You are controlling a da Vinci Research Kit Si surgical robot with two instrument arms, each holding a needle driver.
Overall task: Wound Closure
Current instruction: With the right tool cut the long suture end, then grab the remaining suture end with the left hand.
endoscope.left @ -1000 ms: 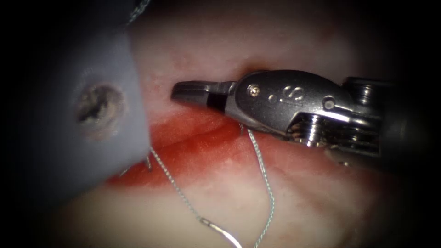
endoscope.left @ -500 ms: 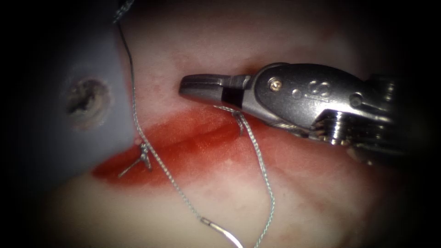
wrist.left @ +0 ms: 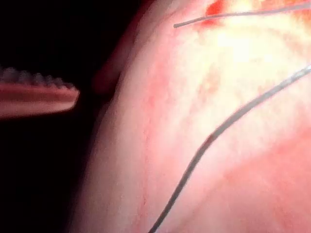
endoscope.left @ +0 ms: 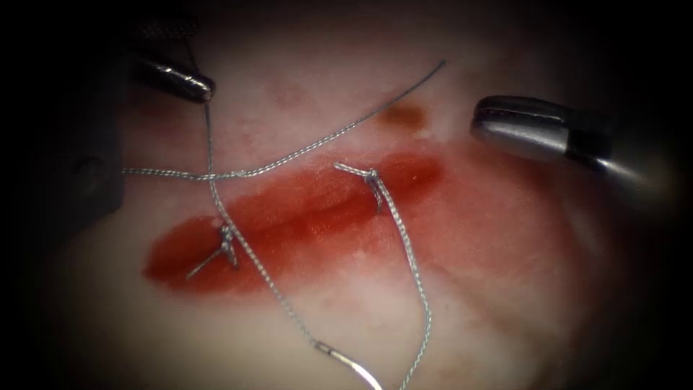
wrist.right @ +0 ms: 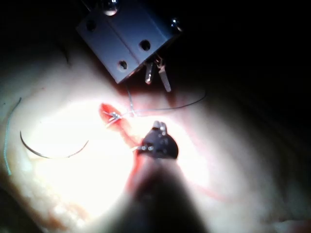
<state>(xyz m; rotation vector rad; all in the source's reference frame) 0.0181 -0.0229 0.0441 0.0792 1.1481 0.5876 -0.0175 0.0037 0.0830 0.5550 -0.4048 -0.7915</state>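
The tissue (endoscope.left: pixel 505 289) has a red, wet cut (endoscope.left: pixel 310 217) running from lower left to upper right. Two knots sit on it, one at the left (endoscope.left: pixel 227 242) and one further right (endoscope.left: pixel 373 178). The thread (endoscope.left: pixel 289 155) lies loose across the tissue above the cut, its free end at the upper right. The curved needle (endoscope.left: pixel 350 365) rests flat on the tissue below the cut, outside it, and also shows in the right wrist view (wrist.right: pixel 53 154). My left tool (endoscope.left: pixel 189 68) hovers open at the upper left beside a thread strand, holding nothing. My right tool (endoscope.left: pixel 523 128) hangs right of the cut, with no thread on it.
Red fluid stains the tissue around the cut. A small brown spot (endoscope.left: pixel 404 114) marks the tissue above the right knot. A thread strand (endoscope.left: pixel 419 289) runs from the right knot down toward the needle. The left tool's toothed jaw (wrist.left: pixel 41 92) hangs off the tissue edge.
The right tool drew back to the right, off the cut. The left tool pulled away up-left and its jaws opened. The thread that was held taut now lies slack across the tissue.
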